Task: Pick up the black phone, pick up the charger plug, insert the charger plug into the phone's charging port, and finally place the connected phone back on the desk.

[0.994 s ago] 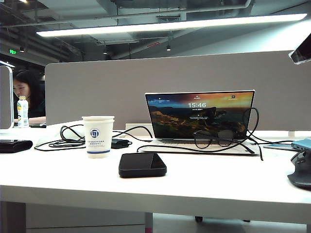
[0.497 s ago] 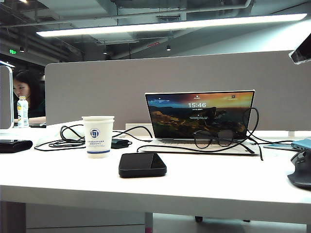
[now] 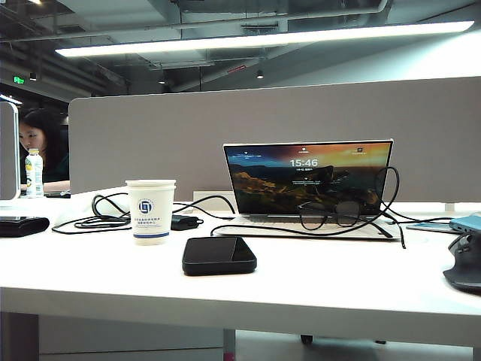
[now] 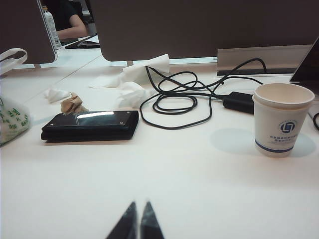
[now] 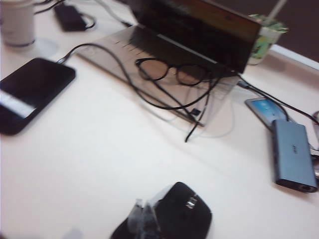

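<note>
Now, exterior view first: the black phone [image 3: 219,255] lies flat, screen up, on the white desk [image 3: 316,289], just below and left of centre, its long axis running front to back. A paper cup [image 3: 150,211] stands just to its upper left, and the open laptop [image 3: 308,180] sits behind it to the right with a pair of glasses [image 3: 331,213] and a thin black cable draped over its keyboard. Neither gripper shows in this view, so you get no arm-to-phone read from it.

Left wrist view next: the left gripper [image 4: 135,224] sits at the bottom centre of the frame, fingertips pressed together to a point, holding nothing. You see the cup [image 4: 282,118] at the right, a black wallet-like case [image 4: 90,125] at the left, and coiled cables [image 4: 179,97] above centre. The phone isn't in this frame at all.

Right wrist view now, and it's blurred: the right gripper [image 5: 142,219] is at the bottom centre, its clear fingers closed together and empty, right over a black mouse [image 5: 182,211]. The phone [image 5: 31,92] lies at the left edge, up and to the left of those fingers, long axis slanting from lower left to upper right. The charger plug [image 5: 196,112] looks to be the metal-tipped cable end beside the phone's top edge at upper left, though the blur keeps you from being sure.

Your key relation: only the right wrist sees both phone and plug, so the right arm seems better placed; you'd open first, then swing toward the left of that frame.
</note>
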